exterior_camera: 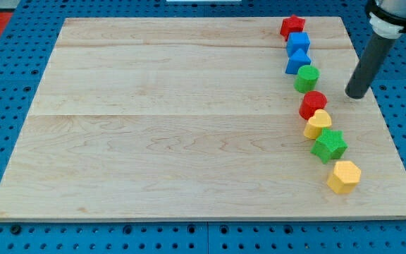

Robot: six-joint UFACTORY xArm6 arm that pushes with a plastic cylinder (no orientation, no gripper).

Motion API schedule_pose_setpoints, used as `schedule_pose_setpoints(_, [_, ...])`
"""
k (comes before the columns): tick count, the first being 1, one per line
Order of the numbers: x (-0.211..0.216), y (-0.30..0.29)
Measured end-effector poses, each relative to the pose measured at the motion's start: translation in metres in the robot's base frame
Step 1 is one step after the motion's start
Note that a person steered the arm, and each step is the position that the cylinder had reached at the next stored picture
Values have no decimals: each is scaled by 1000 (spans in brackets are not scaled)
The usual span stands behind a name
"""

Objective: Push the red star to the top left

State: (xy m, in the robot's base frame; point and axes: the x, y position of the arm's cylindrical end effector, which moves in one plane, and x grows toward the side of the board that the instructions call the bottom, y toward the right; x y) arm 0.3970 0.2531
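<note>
The red star (292, 27) sits at the top right of the wooden board (154, 120), at the head of a curved line of blocks. Below it come a blue cube (297, 43), a blue triangular block (297, 62), a green cylinder (306, 78), a red cylinder (313, 104), a yellow heart-like block (318, 124), a green star (328, 145) and a yellow hexagon (344, 176). My tip (356, 94) stands on the board to the right of the green cylinder, apart from every block and well below and right of the red star.
The board lies on a blue pegboard table (5, 77) that surrounds it on all sides. The rod's dark shaft (369, 63) rises toward the view's top right.
</note>
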Motion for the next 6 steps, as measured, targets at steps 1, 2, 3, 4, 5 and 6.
schedule_pose_setpoints(1, [-2,0])
schedule_pose_setpoints(2, [-2,0])
schedule_pose_setpoints(3, [-23,1])
schedule_pose_setpoints(4, [-49,-1])
schedule_pose_setpoints(5, [-77,-1])
schedule_pose_setpoints(6, [-105,1])
